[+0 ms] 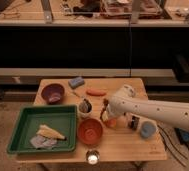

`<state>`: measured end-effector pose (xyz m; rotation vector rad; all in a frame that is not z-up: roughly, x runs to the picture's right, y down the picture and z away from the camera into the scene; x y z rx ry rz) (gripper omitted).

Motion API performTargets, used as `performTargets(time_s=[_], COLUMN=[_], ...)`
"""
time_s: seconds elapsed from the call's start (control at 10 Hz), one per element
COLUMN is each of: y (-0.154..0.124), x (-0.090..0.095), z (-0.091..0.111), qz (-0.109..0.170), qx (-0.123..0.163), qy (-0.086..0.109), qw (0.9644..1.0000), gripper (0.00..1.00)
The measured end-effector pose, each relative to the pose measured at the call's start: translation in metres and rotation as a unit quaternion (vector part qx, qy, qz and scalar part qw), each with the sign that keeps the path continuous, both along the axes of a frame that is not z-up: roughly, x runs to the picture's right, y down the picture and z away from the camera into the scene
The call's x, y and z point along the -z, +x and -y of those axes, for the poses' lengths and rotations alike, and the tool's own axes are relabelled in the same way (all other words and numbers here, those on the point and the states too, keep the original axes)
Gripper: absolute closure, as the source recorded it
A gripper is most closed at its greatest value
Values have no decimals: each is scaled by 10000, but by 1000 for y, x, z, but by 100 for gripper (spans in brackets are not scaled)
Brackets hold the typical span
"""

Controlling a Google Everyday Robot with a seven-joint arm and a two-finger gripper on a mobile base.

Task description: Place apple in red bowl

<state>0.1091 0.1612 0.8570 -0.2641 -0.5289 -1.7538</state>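
The apple [110, 122] is a small orange-red ball at the table's middle, just right of the red bowl [90, 131]. The red bowl stands at the table's front with nothing in it. My gripper [106, 113] hangs right over the apple, at the end of the white arm [153, 112] that reaches in from the right. The gripper covers the apple's top, and I cannot tell whether it holds the apple or whether the apple rests on the table.
A green tray [23, 131] with a yellow piece and grey cloth fills the front left. A purple bowl [53, 92], blue sponge [76, 81], orange carrot [95, 92] and cup with utensils [84, 106] stand behind. A can [134, 123] and blue object [147, 131] sit right.
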Motion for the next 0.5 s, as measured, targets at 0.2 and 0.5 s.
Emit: performTargets(time_s=[0.2, 0.5], y=[-1, 8], x=[4, 10], z=[-6, 1], qz=[-32, -161], qx=[52, -83], qy=[-199, -496], qw=[9998, 9986], gripper=[82, 100])
